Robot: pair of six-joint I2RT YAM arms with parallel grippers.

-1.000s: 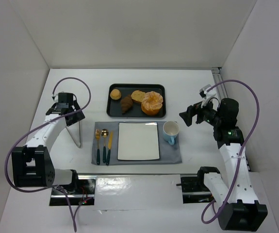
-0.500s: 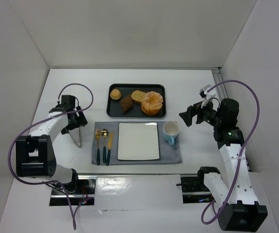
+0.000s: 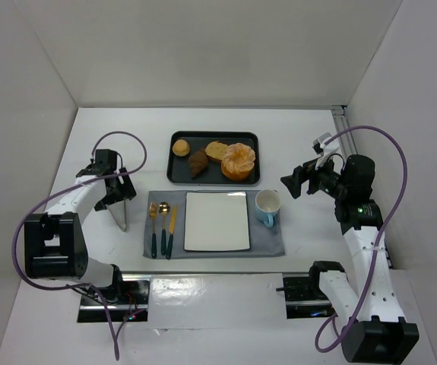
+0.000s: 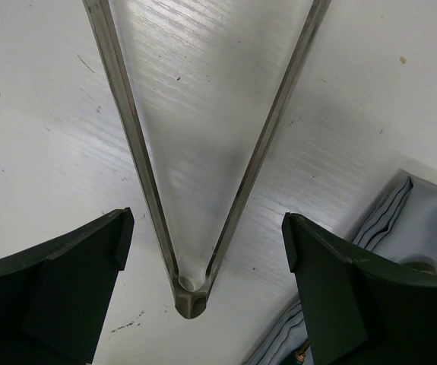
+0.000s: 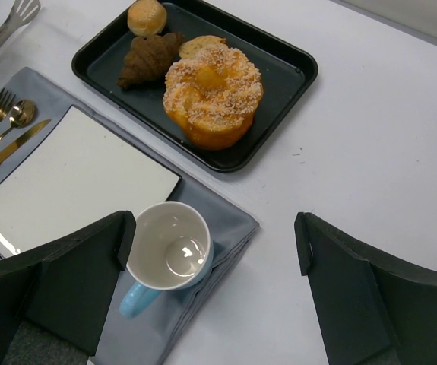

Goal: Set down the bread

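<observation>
Several breads lie on a black tray point(image 3: 174, 173): a small round bun point(image 3: 181, 147), a dark croissant point(image 3: 198, 163), a flat slice point(image 3: 216, 150) and a large sugared ring bread point(image 3: 238, 161). They also show in the right wrist view: bun point(image 5: 147, 15), croissant point(image 5: 148, 59), ring bread point(image 5: 212, 91). Metal tongs point(image 3: 121, 217) lie on the table left of the mat. My left gripper point(image 3: 116, 192) is open just above them; their hinge end point(image 4: 190, 293) lies between my fingers point(image 4: 58, 281), untouched. My right gripper point(image 3: 296, 182) is open and empty, above the table right of the mug.
A white square plate point(image 3: 216, 220) sits on a grey mat point(image 3: 271, 243), with a fork, spoon and knife point(image 3: 162, 224) at its left and a light blue mug point(image 3: 267, 205) at its right. White walls enclose the table on three sides.
My left gripper moved toward me and down over the tongs, then held still. The right arm and the breads have not moved.
</observation>
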